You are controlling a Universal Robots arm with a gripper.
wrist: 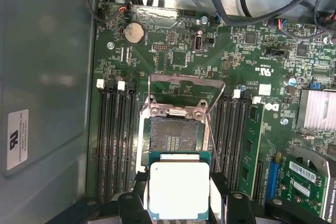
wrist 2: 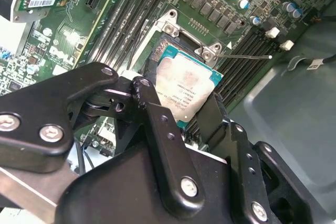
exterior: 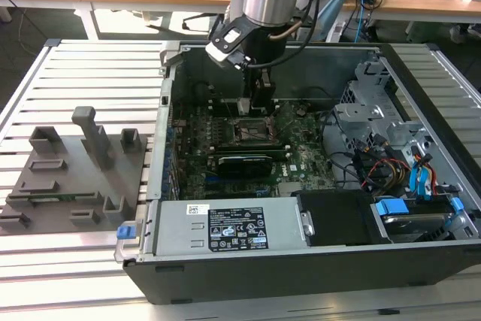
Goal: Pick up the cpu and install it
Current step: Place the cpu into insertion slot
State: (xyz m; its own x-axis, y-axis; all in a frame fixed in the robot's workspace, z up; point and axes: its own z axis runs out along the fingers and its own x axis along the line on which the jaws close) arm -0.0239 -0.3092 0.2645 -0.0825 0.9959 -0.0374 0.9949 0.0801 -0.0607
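Observation:
The cpu (wrist: 178,190), a flat square chip with a silvery top and a thin green rim, is held flat between my gripper's (wrist: 181,199) two black fingers (wrist: 131,203). In the second wrist view the cpu (wrist 2: 186,90) hangs over the near part of the open motherboard socket (wrist 2: 170,30), and my gripper (wrist 2: 184,103) is shut on its edges. The socket (wrist: 176,135) is bare, with its metal load plate (wrist: 186,90) swung open. In the exterior view my gripper (exterior: 259,94) hangs inside the open computer case, just above the socket (exterior: 252,131).
Memory slots (wrist: 113,140) flank the socket on both sides. A graphics card (exterior: 244,163) lies near it. Drive cages and cables (exterior: 383,140) fill the case on the exterior view's right. A grey fixture with blocks (exterior: 68,178) sits on the slatted table on the exterior view's left.

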